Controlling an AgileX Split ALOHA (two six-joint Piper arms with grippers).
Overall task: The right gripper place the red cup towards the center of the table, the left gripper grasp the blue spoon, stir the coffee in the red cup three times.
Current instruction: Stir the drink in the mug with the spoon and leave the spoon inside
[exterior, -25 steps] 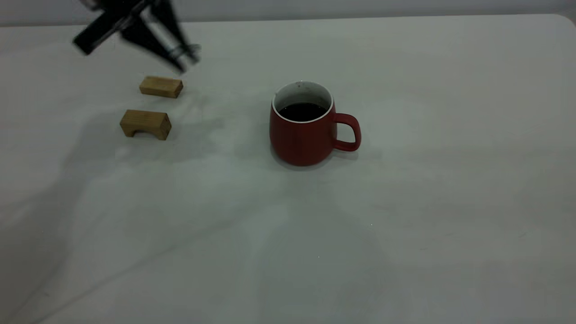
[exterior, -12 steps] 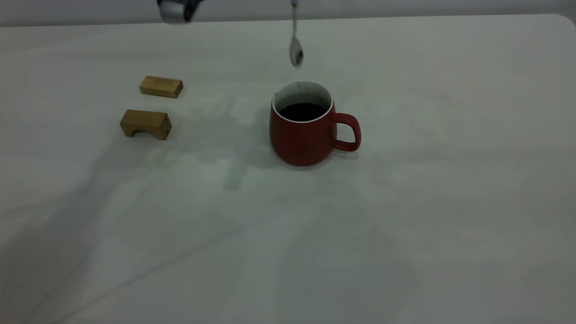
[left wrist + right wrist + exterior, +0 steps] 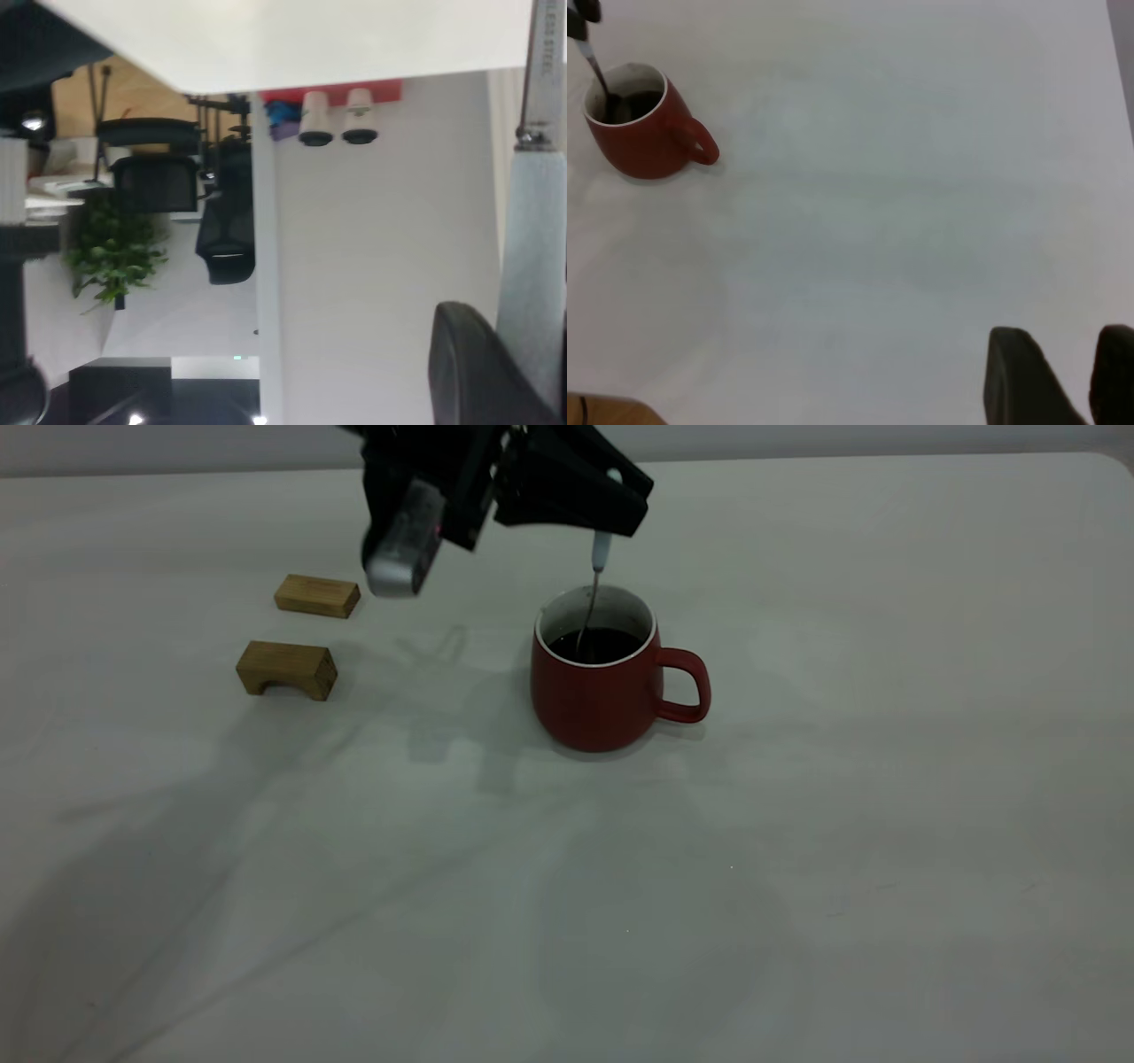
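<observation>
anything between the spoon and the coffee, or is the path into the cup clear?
Nothing visible blocks it. The left claw holds the blue spoon upright over the red cup, its bowl already down in the coffee. The two wooden blocks sit well off to the side.

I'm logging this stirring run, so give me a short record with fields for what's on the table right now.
cup: red cup upright on the table, handle toward the right arm's side
contents: dark coffee
spoon: blue spoon held upright, bowl dipped in the coffee
left gripper: above the cup, shut on the spoon handle
right gripper: parked away from the cup
other: two wooden blocks, on the left arm's side
</observation>
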